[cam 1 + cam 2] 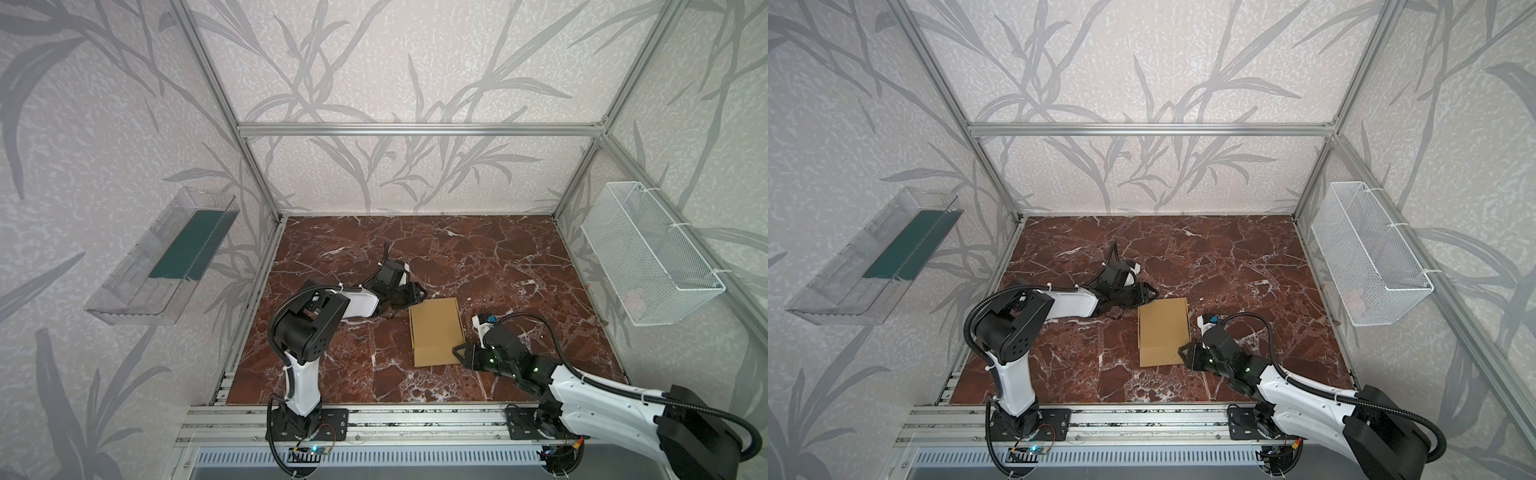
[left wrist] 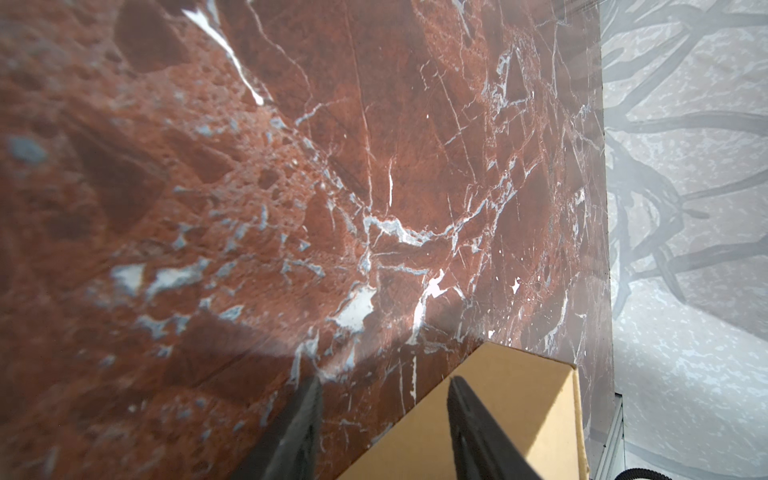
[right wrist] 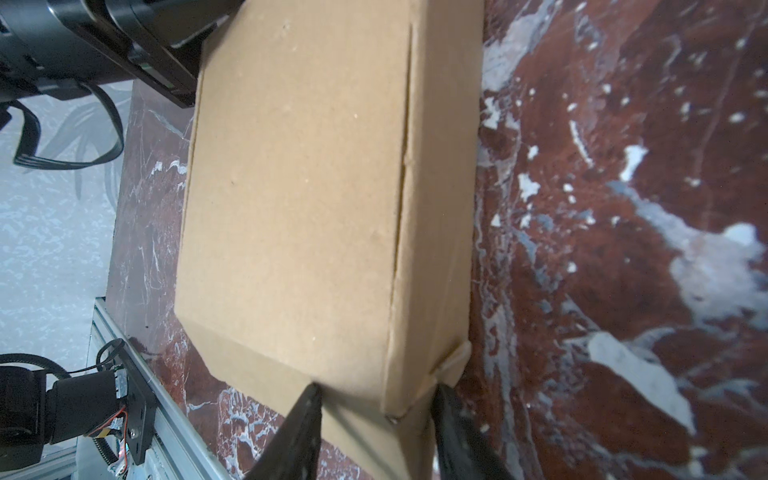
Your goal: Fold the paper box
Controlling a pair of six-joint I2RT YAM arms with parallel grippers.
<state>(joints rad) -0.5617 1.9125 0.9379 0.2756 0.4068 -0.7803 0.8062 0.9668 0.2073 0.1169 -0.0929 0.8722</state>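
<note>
The paper box (image 1: 434, 324) (image 1: 1163, 328) lies closed and flat on the marble tabletop (image 1: 498, 257), mid-table in both top views. Its tan front flap (image 1: 436, 358) sticks out at the near end. My left gripper (image 1: 409, 300) hovers at the box's far left corner. In the left wrist view this gripper (image 2: 385, 379) is open, one finger over the box (image 2: 498, 415) and one over marble. My right gripper (image 1: 459, 353) (image 3: 377, 387) is closed on the near right corner of the box (image 3: 299, 187), and both fingertips touch cardboard.
A clear plastic tray (image 1: 166, 257) with a green insert hangs on the left wall. A white wire basket (image 1: 648, 253) hangs on the right wall. Aluminium rails (image 1: 415, 419) run along the table's near edge, where both arm bases are bolted.
</note>
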